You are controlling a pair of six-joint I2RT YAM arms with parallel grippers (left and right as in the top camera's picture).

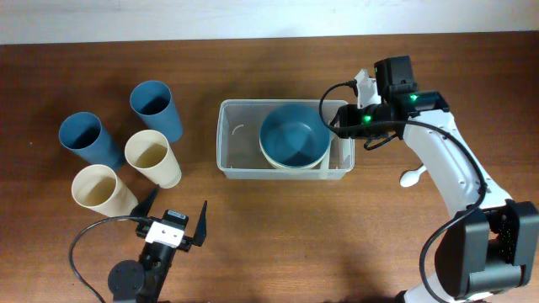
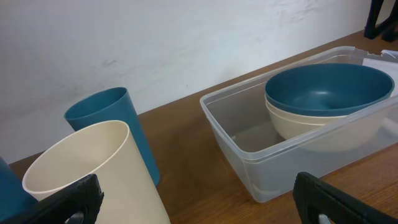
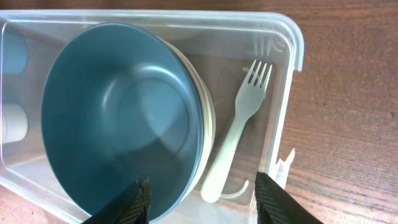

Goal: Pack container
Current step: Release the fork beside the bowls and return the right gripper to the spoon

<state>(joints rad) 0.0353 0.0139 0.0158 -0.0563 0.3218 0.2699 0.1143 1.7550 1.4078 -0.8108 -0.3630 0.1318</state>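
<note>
The clear plastic container stands mid-table. Inside it a blue bowl is nested in a cream bowl. In the right wrist view the container also holds a cream fork lying beside the bowls. My right gripper is open and empty, above the container's right end, over the fork's handle. My left gripper is open and empty near the front edge, left of the container.
Two blue cups and two cream cups stand at the left. A cream spoon lies on the table right of the container, by the right arm.
</note>
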